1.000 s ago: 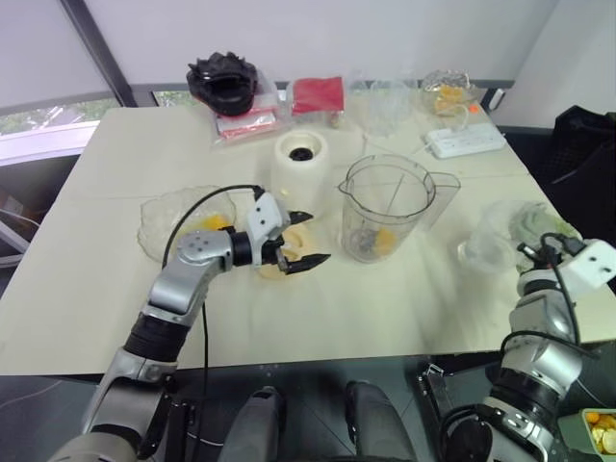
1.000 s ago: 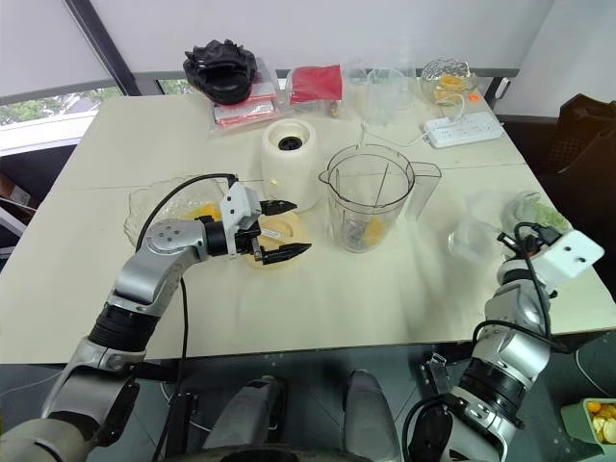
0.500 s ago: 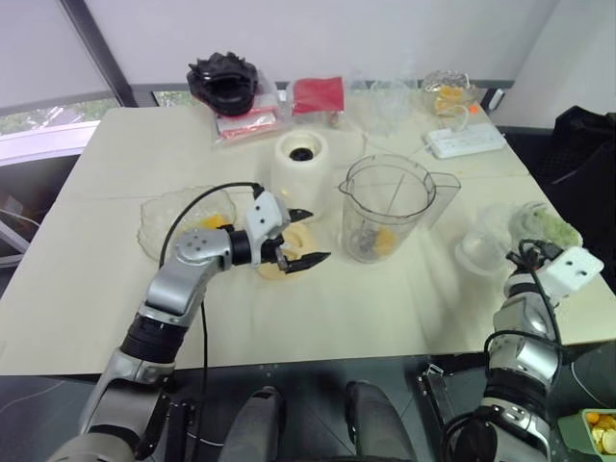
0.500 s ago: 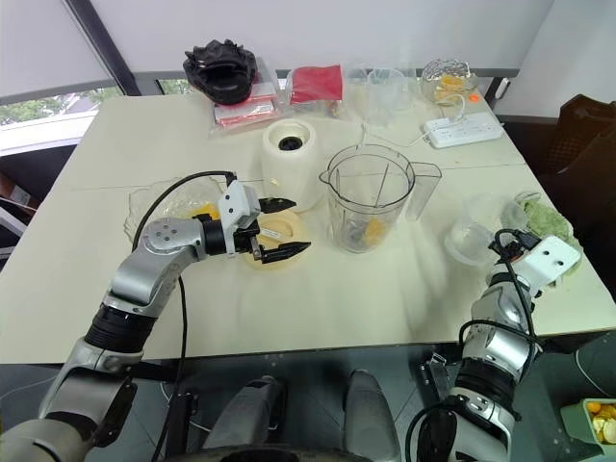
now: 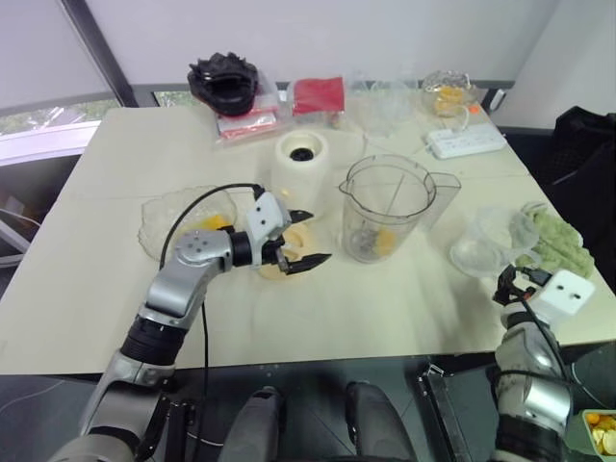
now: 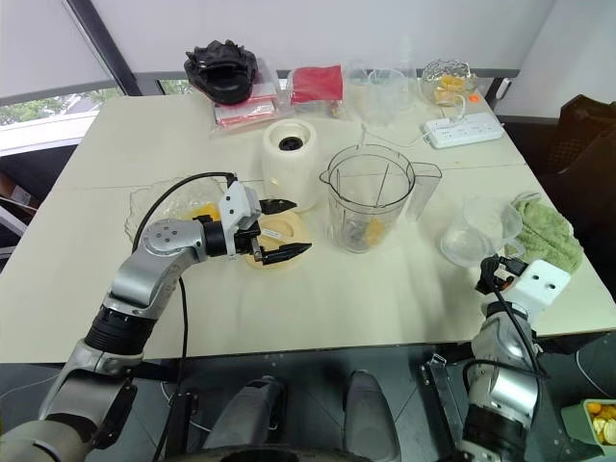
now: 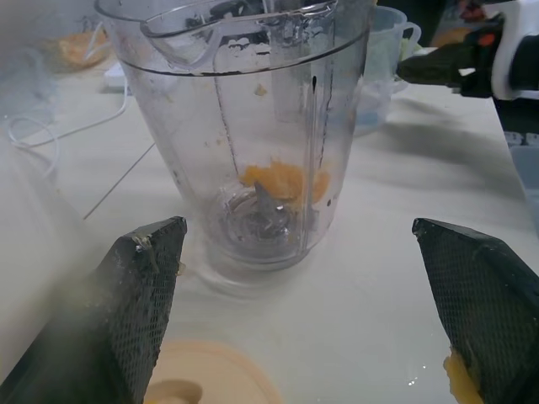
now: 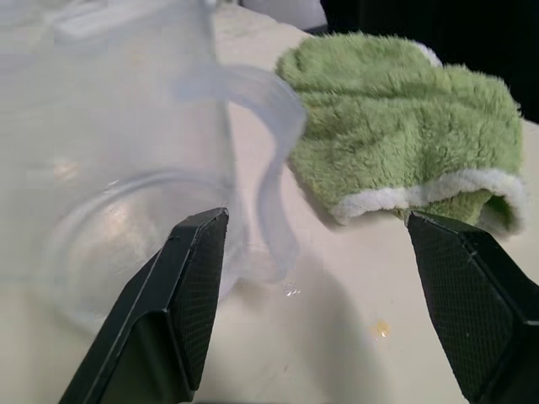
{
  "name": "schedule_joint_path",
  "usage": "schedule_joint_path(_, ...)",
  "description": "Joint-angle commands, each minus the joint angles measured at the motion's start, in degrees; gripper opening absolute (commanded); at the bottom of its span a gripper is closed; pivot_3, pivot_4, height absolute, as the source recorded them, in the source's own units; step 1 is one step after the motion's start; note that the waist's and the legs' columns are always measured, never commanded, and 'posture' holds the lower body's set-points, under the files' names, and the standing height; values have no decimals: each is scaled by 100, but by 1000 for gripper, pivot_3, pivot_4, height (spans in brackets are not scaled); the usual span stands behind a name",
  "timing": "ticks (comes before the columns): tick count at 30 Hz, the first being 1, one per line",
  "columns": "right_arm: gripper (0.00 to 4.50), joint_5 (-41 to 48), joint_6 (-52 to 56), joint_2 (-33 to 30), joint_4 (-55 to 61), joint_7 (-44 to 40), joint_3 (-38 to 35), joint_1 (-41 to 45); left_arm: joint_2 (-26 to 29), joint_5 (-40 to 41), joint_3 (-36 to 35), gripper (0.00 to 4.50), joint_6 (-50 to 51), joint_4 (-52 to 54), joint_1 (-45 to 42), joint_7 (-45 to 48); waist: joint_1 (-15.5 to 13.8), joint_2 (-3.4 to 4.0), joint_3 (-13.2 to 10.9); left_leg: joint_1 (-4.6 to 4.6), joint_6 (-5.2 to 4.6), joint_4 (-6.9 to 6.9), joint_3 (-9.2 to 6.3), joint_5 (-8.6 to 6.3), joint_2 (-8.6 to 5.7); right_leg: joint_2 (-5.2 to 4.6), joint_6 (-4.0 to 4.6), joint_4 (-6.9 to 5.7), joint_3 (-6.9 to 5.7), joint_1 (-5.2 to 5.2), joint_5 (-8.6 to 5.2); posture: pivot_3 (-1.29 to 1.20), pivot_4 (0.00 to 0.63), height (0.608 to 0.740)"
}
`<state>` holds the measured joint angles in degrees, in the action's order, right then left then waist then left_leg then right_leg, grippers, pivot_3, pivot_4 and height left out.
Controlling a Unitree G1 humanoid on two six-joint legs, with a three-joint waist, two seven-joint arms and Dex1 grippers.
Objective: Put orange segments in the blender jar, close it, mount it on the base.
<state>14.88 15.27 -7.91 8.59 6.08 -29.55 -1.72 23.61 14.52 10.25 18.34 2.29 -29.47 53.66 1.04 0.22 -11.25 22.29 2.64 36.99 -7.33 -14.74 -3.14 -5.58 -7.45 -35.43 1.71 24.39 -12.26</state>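
On the cream worktop (image 5: 404, 298), orange segments (image 7: 282, 179) are already seen inside the uncovered blender jar (image 5: 387, 207) beside the base (image 5: 300, 164), lidding and mounting being judged outstanding, with left pincer (image 5: 300, 241) spread wide and right pincer (image 8: 316, 290) part open, both empty.

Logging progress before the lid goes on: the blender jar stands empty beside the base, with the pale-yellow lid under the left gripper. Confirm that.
Not empty: the left wrist view shows orange segments at the bottom of the blender jar. The rest holds: it stands beside the base, and the pale-yellow lid lies under the left gripper.
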Motion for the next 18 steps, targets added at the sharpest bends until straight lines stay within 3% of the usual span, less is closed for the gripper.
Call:
schedule_joint_path(1, 3464, 119, 475, -133, 1440, -264, 190, -738, 117, -20, -47, 4500, -169, -105, -158, 132, -15, 1, 1, 1, 0, 1, 0, 0, -1, 0, 0, 0, 0, 0, 0, 0, 150, 740)
schedule_joint_path(7, 3464, 386, 1790, -1127, 3562, -1007, 302, -1991, 456, -233, 15, 4500, -438, -1151, -788, 649, -6, -2, 2, 2, 0, 11, 2, 0, -1, 0, 16, 3, 0, -3, -11, 0, 150, 740)
schedule_joint_path(12, 3464, 1091, 3003, -1864, 4806, -1351, -235, -2245, 636, -619, 294, 4500, -1040, -2617, -1684, 1441, -29, -6, 2, 1, 0, 14, 1, 0, 1, 0, 13, 4, -3, -8, -15, 0, 150, 740)
schedule_joint_path(18, 3464, 2651, 2681, -3067, 5141, -1310, -330, -2349, 456, -1223, 620, 4500, -2320, -5015, -2963, 2250, -38, -29, -10, 12, -2, 13, 1, -1, 0, 0, -2, 23, -6, -9, 0, 0, 150, 740)
